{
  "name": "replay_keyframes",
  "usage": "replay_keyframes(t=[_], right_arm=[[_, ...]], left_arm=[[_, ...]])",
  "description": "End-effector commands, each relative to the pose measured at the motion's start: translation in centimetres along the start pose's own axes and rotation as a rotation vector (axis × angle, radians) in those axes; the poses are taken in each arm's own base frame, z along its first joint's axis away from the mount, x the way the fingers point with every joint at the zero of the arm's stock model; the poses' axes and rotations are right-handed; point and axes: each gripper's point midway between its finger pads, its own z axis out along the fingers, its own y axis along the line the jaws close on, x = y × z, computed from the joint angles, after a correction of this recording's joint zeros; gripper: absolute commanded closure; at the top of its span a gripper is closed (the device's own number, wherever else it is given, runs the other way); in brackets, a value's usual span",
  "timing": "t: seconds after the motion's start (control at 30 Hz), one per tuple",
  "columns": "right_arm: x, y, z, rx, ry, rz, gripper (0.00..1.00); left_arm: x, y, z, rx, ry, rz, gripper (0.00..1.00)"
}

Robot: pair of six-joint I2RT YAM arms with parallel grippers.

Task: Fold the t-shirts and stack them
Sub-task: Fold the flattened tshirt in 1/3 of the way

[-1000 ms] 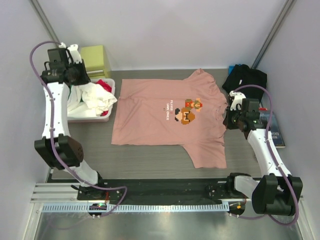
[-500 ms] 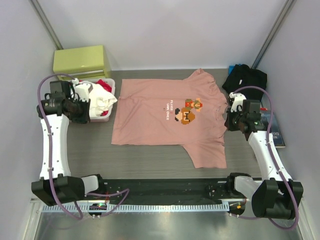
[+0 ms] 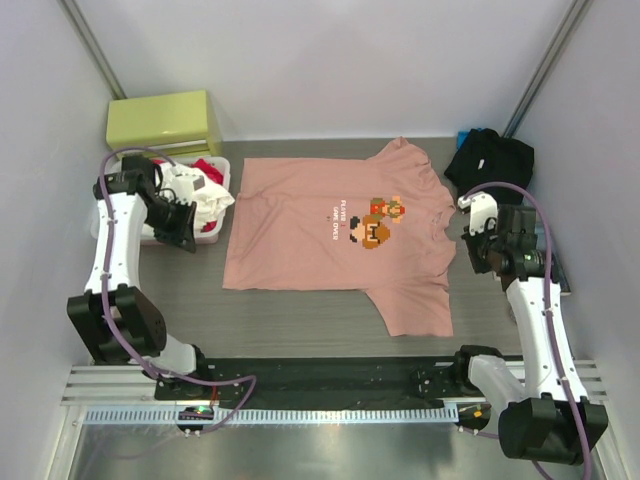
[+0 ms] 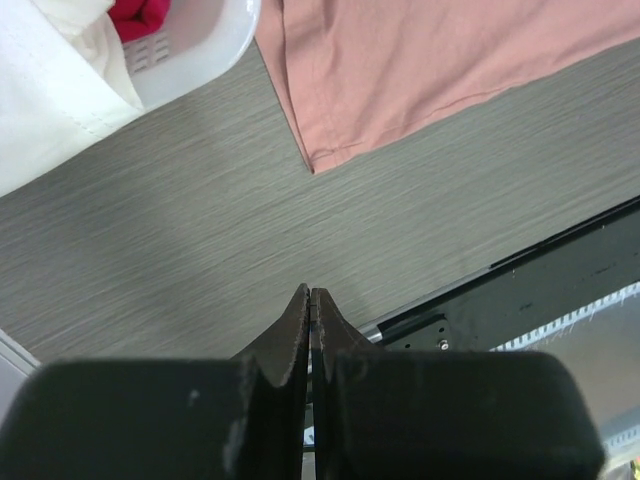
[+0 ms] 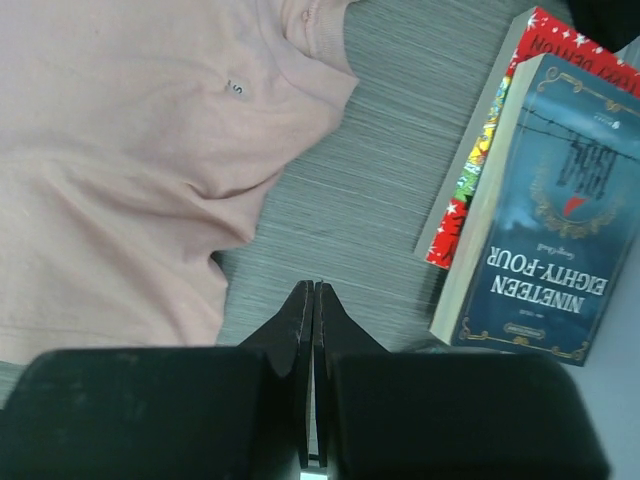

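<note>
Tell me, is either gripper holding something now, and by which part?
Nothing is held. The left gripper and the right gripper are both shut and empty, off the pink t-shirt.

Left gripper [image 4: 310, 312]: fingers pressed together, nothing between them, above bare table [image 4: 180, 230].
Pink t-shirt [image 4: 420, 70]: flat, upper right; one corner points toward the gripper.
Basket [image 4: 205, 40]: white, upper left, near the shirt's edge.
Basket contents: white cloth [image 4: 50, 95] spilling over the rim; red cloth [image 4: 140, 15].
Black rail [image 4: 540, 290]: lower right, along the table's edge.
</note>
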Motion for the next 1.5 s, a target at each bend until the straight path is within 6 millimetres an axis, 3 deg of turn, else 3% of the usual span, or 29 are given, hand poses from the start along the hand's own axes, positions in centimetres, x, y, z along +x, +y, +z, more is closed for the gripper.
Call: replay_keyframes(t=[0.0, 0.17, 0.3, 0.43, 0.57, 0.63, 0.8, 0.87, 1.07, 1.2, 1.23, 1.27, 1.37, 1.47], right_arm=[[0.3, -1.4, -0.9, 0.047, 0.049, -0.083, 0.96], [0.9, -0.7, -0.3, 0.016, 0.06, -0.065, 0.96], [1.4, -0.7, -0.3, 0.016, 0.071, -0.09, 0.97], [3.0, -0.5, -1.1, -0.026, 0.163, -0.183, 0.95], [3.9, -0.7, -2.9, -0.006, 0.178, -0.253, 0.94], [4.2, -0.1, -3.9, -0.028, 0.172, -0.264, 0.77], [2.1, 2.2, -7.3, -0.075, -0.019, -0.28, 0.5], [2.6, 3.2, -7.9, -0.123, -0.009, -0.275, 0.39], [3.2, 4.2, -8.7, -0.166, 0.006, -0.236, 0.29], [3.6, 4.7, -8.1, -0.196, 0.055, -0.148, 0.28], [3.6, 4.7, -7.6, -0.207, 0.091, -0.103, 0.28], [3.6, 5.1, -7.4, -0.239, 0.107, -0.093, 0.28], [2.7, 5.7, -7.3, -0.286, 0.093, -0.076, 0.27], [1.6, 5.0, -7.0, -0.259, 0.059, -0.077, 0.27]], left_arm=[[4.5, -2.2, 0.8, 0.163, 0.223, -0.056, 1.0], [5.0, -3.0, 1.2, 0.288, 0.33, -0.072, 1.0], [4.2, -2.8, 0.9, 0.256, 0.276, -0.06, 1.0], [5.4, -3.0, 1.2, 0.272, 0.327, -0.073, 1.0], [5.4, -2.0, 1.9, 0.212, 0.304, -0.054, 1.0], [4.7, -1.4, 2.3, 0.171, 0.265, -0.061, 1.0], [1.1, 0.3, 3.3, 0.061, 0.063, -0.09, 1.0], [0.0, 0.3, 3.0, 0.036, -0.005, -0.12, 1.0], [-3.2, 0.8, 1.3, -0.074, -0.262, -0.149, 1.0], [-2.5, -0.5, 1.2, -0.053, -0.282, -0.168, 1.0], [-2.0, -1.0, 1.7, -0.024, -0.238, -0.174, 1.0], [0.5, -2.5, 2.1, 0.039, -0.107, -0.212, 1.0], [2.1, -4.0, 3.1, 0.19, 0.068, -0.208, 1.0], [2.0, -3.5, 3.6, 0.188, 0.079, -0.198, 1.0]])
